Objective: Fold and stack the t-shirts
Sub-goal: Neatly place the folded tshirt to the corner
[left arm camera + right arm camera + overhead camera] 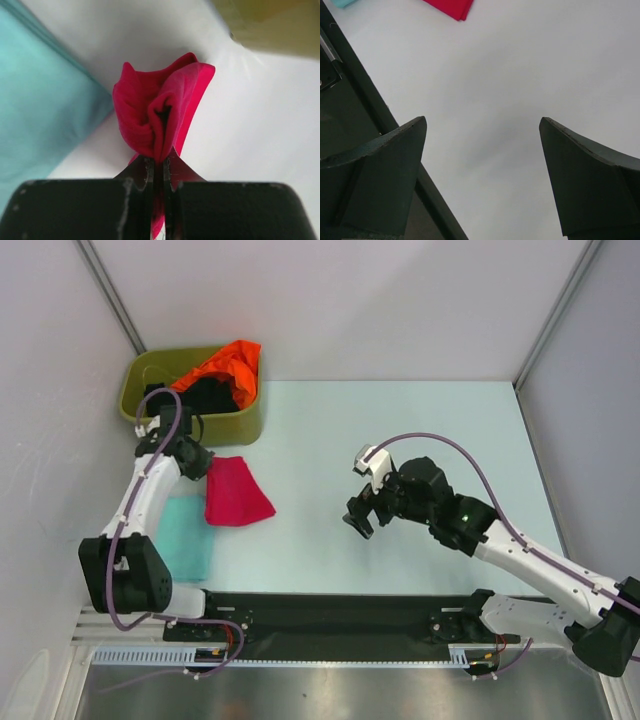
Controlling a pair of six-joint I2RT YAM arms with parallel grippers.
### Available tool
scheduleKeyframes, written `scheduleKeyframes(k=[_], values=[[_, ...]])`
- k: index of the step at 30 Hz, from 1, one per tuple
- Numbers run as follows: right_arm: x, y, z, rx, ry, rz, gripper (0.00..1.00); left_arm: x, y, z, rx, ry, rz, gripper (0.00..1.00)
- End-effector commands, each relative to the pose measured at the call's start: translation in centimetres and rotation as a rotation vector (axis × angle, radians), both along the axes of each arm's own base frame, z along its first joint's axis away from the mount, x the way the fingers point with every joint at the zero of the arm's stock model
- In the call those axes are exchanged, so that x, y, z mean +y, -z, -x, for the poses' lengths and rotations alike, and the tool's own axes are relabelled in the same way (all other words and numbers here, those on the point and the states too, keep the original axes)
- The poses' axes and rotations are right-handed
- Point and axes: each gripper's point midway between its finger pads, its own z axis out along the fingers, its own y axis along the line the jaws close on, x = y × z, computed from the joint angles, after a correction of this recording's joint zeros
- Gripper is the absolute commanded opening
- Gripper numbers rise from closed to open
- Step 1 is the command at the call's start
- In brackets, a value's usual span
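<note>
Two robot arms work at a pale table (420, 430): one pinches a crimson t-shirt, the other is open and holds nothing.

At the left of the overhead view, the left gripper (159, 167) has its jaws pressed nearly together on a bunched edge of the crimson-red t-shirt (238, 495). The rest of that shirt hangs folded from the gripper, left of centre. A pale teal t-shirt (185, 535), folded square, lies flat just below and to its left. In the upper left, an olive-green tub (232, 427) holds an orange t-shirt (225, 365) draped over its rim and a black t-shirt (212, 395) inside. Right of centre, the right gripper (482, 145) has its jaws spread wide over bare table, well apart from the shirts.
</note>
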Motion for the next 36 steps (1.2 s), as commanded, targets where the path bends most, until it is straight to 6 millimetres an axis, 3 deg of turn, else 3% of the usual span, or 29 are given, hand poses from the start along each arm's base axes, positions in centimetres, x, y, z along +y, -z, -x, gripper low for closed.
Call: scheduleKeyframes(k=[1, 8, 24, 36], values=[[0.6, -2.2, -0.3, -0.031, -0.004, -0.037, 1.00, 3.6, -2.4, -0.2, -0.007, -0.082, -0.057, 0.00], [1.0, -1.7, -0.4, -0.022, -0.010, -0.029, 1.00, 6.9, -3.4, -0.2, 0.016, -0.181, -0.063, 0.00], [2.2, -0.3, 0.8, 0.042, -0.030, -0.048, 1.00, 9.1, -6.7, 0.9, 0.012, -0.253, -0.143, 0.00], [2.0, 0.1, 1.5, 0.058, -0.039, -0.047, 1.00, 9.9, -8.9, -0.9, -0.008, -0.268, -0.151, 0.00]])
